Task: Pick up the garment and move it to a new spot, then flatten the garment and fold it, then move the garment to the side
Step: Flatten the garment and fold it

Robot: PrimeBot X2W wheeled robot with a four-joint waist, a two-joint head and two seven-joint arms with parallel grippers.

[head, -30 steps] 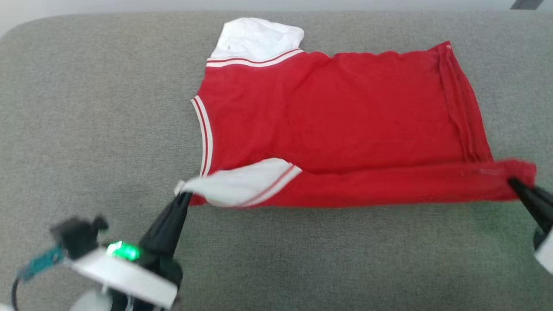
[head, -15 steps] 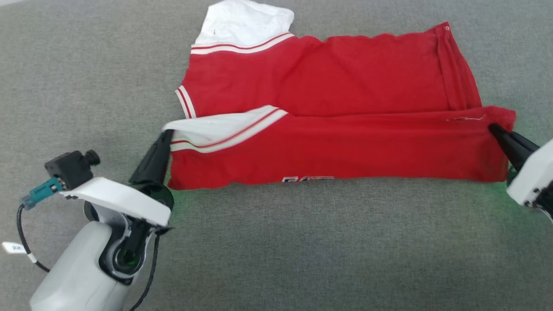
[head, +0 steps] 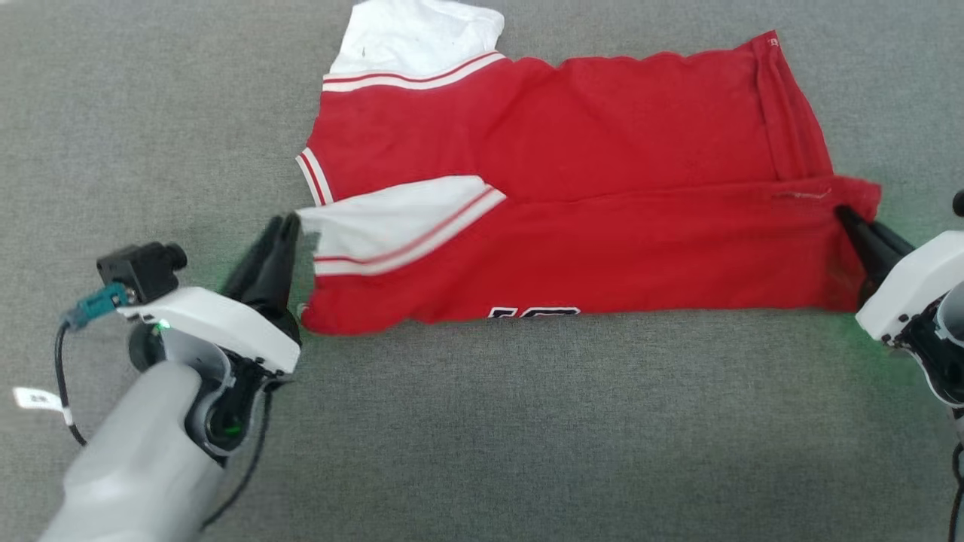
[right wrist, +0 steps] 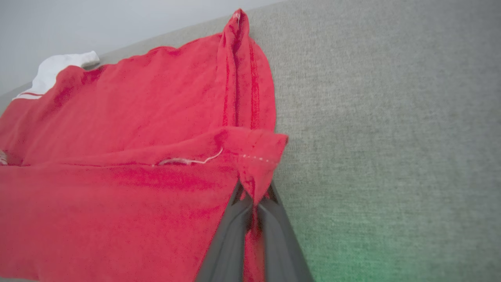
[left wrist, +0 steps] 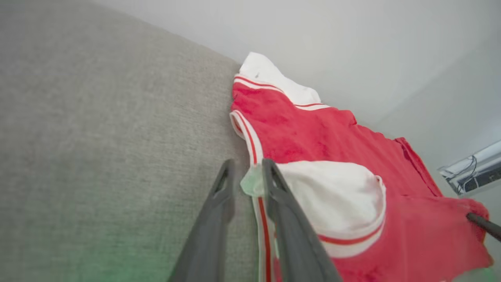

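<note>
The garment [head: 565,150] is a red jersey with white sleeves, lying spread on the grey cloth surface [head: 482,436]. Its near part is folded over onto the body, and black letters peep out at the front fold. My left gripper [head: 285,222] stands just left of the folded white sleeve [head: 392,226]. In the left wrist view the left gripper [left wrist: 246,166] has its fingers slightly parted, with the sleeve's tip [left wrist: 250,184] loose between them. My right gripper [head: 843,214] is shut on the garment's hem corner. The right wrist view shows the right gripper [right wrist: 254,192] pinching red cloth of the garment [right wrist: 137,117].
The grey cloth surface [right wrist: 391,137] runs wide on all sides of the garment [left wrist: 313,137]. A pale wall [left wrist: 352,47] rises behind it. A fixture with cables [left wrist: 469,176] shows at the far right of the left wrist view.
Both grippers carried the garment's near edge up and over onto its body. The left gripper's fingers have since parted and the sleeve has slipped loose. The head camera has also tilted.
</note>
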